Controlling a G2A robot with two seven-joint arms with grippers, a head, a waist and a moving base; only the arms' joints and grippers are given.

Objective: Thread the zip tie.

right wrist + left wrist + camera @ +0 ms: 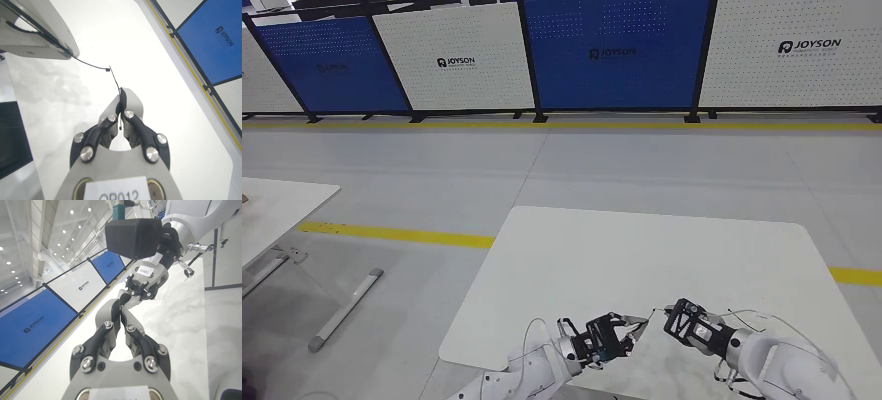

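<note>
Two claws work over the near edge of one white table. The left claw is clenched, its pads pressed together. In the right wrist view a thin black strand runs out of its tip to one small square head.

The right claw is clenched too, gripping the tie by its strap. A pointed end sticks out past the fingertips and stops just beside that head, near it but apart, so it is not threaded. A short end with a small block hangs behind the pads.

That makes two black strands, one in each claw. I cannot tell whether they are the two ends of one looped tie or two separate ties, since the part between them is hidden. From above, the tie is a hairline in the gap between the two claws, which face each other tip to tip.

The table top is plain and matt, with rounded corners. Around it lies a grey floor crossed by two yellow lines, one running past the table and one at the foot of the far wall. That wall is made of five pegboard panels, three white and two blue. A second table, also white, stands well apart at the left.
</note>
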